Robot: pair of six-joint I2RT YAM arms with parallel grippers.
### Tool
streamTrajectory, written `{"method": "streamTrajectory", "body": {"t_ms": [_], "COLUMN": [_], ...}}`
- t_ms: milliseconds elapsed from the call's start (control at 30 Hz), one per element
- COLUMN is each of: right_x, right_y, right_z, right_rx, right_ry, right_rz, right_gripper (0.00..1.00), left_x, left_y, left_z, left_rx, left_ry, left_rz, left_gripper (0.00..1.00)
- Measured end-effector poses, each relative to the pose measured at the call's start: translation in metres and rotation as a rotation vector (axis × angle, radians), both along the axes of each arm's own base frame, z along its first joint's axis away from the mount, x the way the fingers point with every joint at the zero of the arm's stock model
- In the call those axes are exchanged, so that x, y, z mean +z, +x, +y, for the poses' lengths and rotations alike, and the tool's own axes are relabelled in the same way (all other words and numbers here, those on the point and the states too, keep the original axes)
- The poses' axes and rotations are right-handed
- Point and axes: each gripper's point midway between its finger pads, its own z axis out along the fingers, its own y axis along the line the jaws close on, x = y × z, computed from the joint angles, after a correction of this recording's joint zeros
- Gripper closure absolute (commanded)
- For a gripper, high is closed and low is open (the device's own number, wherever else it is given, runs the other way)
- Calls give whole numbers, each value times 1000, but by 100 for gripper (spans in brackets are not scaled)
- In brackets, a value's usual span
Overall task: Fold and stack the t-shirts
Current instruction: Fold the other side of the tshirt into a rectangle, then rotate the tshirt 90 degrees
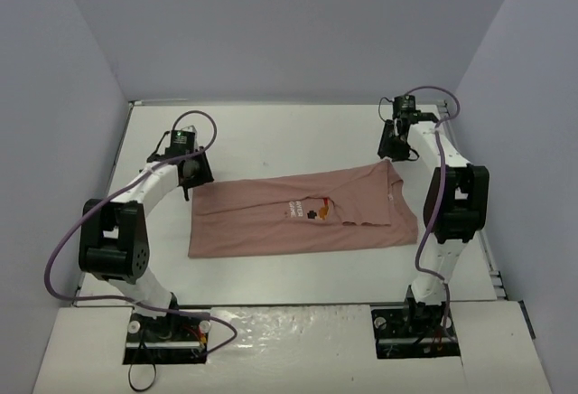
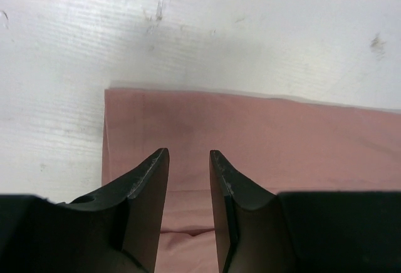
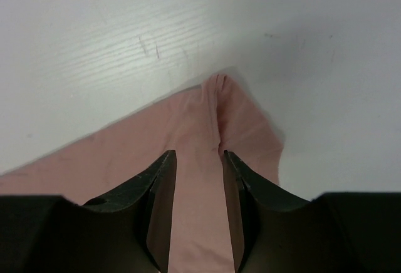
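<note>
A dusty-pink t-shirt [image 1: 271, 227] lies folded into a long band across the white table [image 1: 289, 132], its small orange-and-dark chest graphic [image 1: 316, 211] facing up. My left gripper [image 1: 188, 186] hovers at the shirt's far left corner. In the left wrist view this gripper [image 2: 189, 154] is open over the flat cloth [image 2: 282, 141], with nothing between its fingers. My right gripper [image 1: 396, 152] stands at the far right corner. In the right wrist view it [image 3: 199, 154] is open just above a creased point of cloth [image 3: 156, 141], gripping nothing.
Pale lavender walls [image 1: 63, 96] close in the table on the left, back and right. Both arm bases [image 1: 167, 326] sit at the near edge, with purple cables [image 1: 54, 267] looping beside the arms. Bare white tabletop lies behind and in front of the shirt.
</note>
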Motion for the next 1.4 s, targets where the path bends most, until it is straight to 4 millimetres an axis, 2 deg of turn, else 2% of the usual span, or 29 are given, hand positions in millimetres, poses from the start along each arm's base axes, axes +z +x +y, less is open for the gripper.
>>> {"method": "streamTrajectory", "body": {"t_ms": [100,167,333,433,700,1033,1200,1300,1400], "right_x": [-7,-15,-36,-42,-66,-60,-50,-35,-9], "right_y": [-17,-26,-42,-38,-33,-29,-20,-19,-28], "right_z": [11,15,18,12,-18,-37,-42,-38,-27], "right_rx": [8,4,-29,-59,-136,-155,-161,-163,-172], "right_ry": [44,59,63,39,-39,-127,-153,-146,-120], "right_rz": [23,45,93,86,105,89,57,23,-38], "right_gripper": [67,67,69,69,70,70,69,68,65], "left_x": [6,2,-29,-51,-51,-49,-48,-39,-15], "left_y": [6,5,3,1,13,21,19,17,19], "left_z": [0,1,4,7,15,23,32,29,26], "left_rx": [-4,-1,12,26,54,65,72,40,4], "left_ry": [1,4,21,32,-2,6,19,7,14], "left_rz": [-21,-9,65,118,101,93,106,113,80], "left_gripper": [71,71,71,71,71,71,62,59,54]}}
